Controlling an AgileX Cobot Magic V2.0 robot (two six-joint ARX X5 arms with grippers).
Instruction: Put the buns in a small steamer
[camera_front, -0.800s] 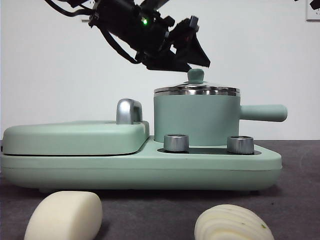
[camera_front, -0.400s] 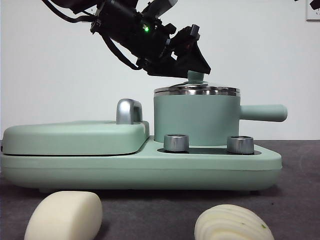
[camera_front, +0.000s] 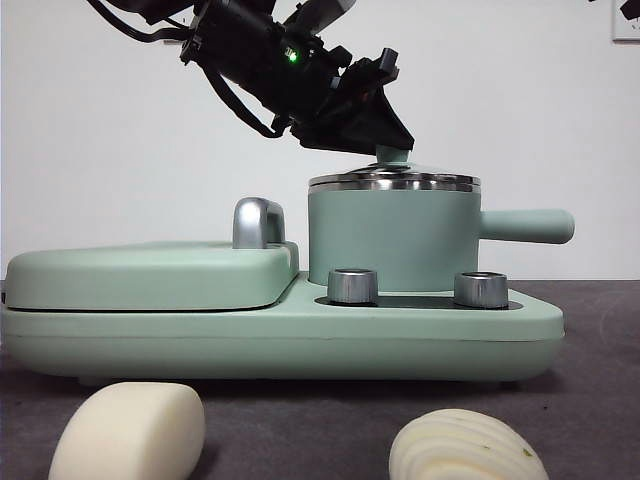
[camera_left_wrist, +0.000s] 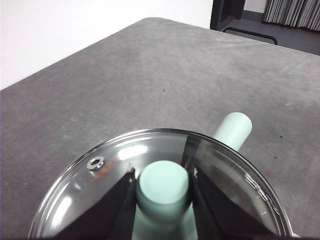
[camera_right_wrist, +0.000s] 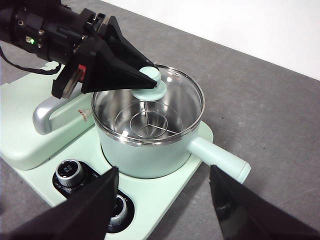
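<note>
The dark grey worktop (camera_front: 600, 420) is carrying a mint-green cooker base (camera_front: 300, 340); lying before it are a smooth bun (camera_front: 130, 432) at 7 o'clock and a ridged bun (camera_front: 465, 448) at 5 o'clock.
</note>
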